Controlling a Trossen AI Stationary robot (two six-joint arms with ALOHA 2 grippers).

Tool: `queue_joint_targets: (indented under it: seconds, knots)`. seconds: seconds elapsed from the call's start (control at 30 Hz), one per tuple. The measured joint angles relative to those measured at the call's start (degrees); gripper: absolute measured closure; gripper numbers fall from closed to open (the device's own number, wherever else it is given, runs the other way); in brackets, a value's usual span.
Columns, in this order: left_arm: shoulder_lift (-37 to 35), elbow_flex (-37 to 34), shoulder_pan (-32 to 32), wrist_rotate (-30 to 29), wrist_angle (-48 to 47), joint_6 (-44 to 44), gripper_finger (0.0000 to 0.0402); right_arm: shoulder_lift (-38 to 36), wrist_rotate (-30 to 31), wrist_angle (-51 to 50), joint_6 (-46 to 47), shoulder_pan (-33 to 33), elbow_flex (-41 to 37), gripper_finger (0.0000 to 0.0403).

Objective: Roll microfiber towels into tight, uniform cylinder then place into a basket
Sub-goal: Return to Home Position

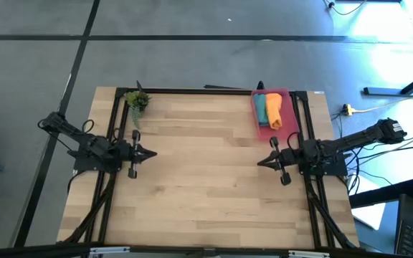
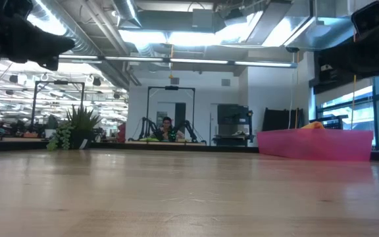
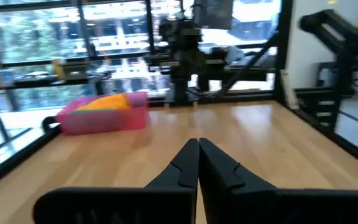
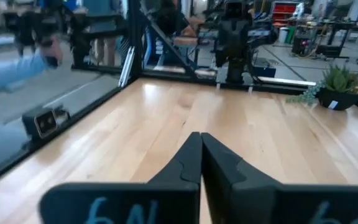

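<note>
The red-pink basket [image 1: 272, 111] stands at the table's far right. In it lie two rolled towels side by side, the teal one [image 1: 260, 107] to the left of the orange one [image 1: 274, 111]. The basket also shows in the low view [image 2: 314, 145] and the left wrist view [image 3: 102, 116], with the orange towel [image 3: 107, 102] showing above its rim. My left gripper [image 1: 153, 153] is shut and empty at the table's left, pointing toward the right. My right gripper [image 1: 259, 162] is shut and empty at the right, pointing toward the left, nearer than the basket.
A small green plant [image 1: 137, 101] in a pot stands at the table's far left corner; it also shows in the right wrist view [image 4: 335, 89]. A black frame [image 1: 192, 90] runs along the table's far edge and sides. A person's sleeve [image 4: 11, 71] shows beyond the table.
</note>
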Motion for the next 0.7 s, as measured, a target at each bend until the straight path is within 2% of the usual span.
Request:
queue_joint_targets:
  seconds: [0.2,0.7]
  knots:
    - [-0.05,0.0,0.02,-7.35,-0.02,0.69,0.0398,0.1,0.37,-2.17,-5.68,0.0,0.0,0.0395]
    - [-0.03,0.0,0.0,-7.78,-0.03,0.67,0.0388,0.15,0.47,-5.22,-5.38,0.0,0.02,0.0395]
